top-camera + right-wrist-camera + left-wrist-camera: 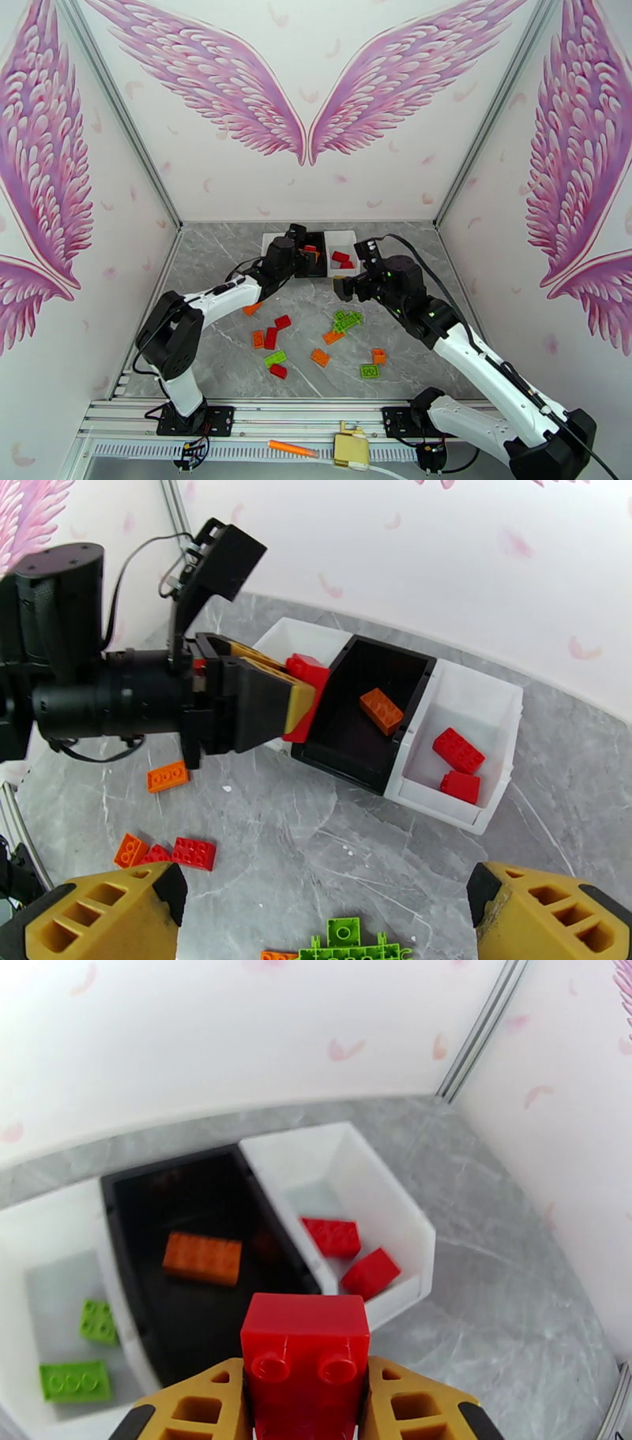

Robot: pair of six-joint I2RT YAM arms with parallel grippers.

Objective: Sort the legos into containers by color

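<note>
- My left gripper [304, 1402] is clamped on 1 red brick [304, 1339], studs up, a pad on each side. The brick's long axis seems to run forward along the fingers.
- The brick hangs at the near end of the row of containers, about over the left side of the black bin [134, 1220], short of the wall shared with the right white bin [395, 1197]. I can't tell its height above the rims from the wrist view.
- Its target is the right white bin, which already holds 2 red bricks [333, 1236]. It lies ahead and to the right of the left gripper, long axis running away from it.
- The black bin holds 1 orange brick [202, 1258], and the left white bin [47, 1291] holds 2 green bricks [98, 1321].
- My call: the move is a short shift right and forward past the shared wall, then release. The far half of the red bin's floor is bare.
- The back wall [197, 1031] stands close behind the bins, so there is little room for overshoot.
- My right gripper [325, 886] hangs wide open and empty over a green cluster [347, 942], just near of the red bin, so that side is crowded.
- Loose legos [272, 335] lie scattered on the table [213, 260].
</note>
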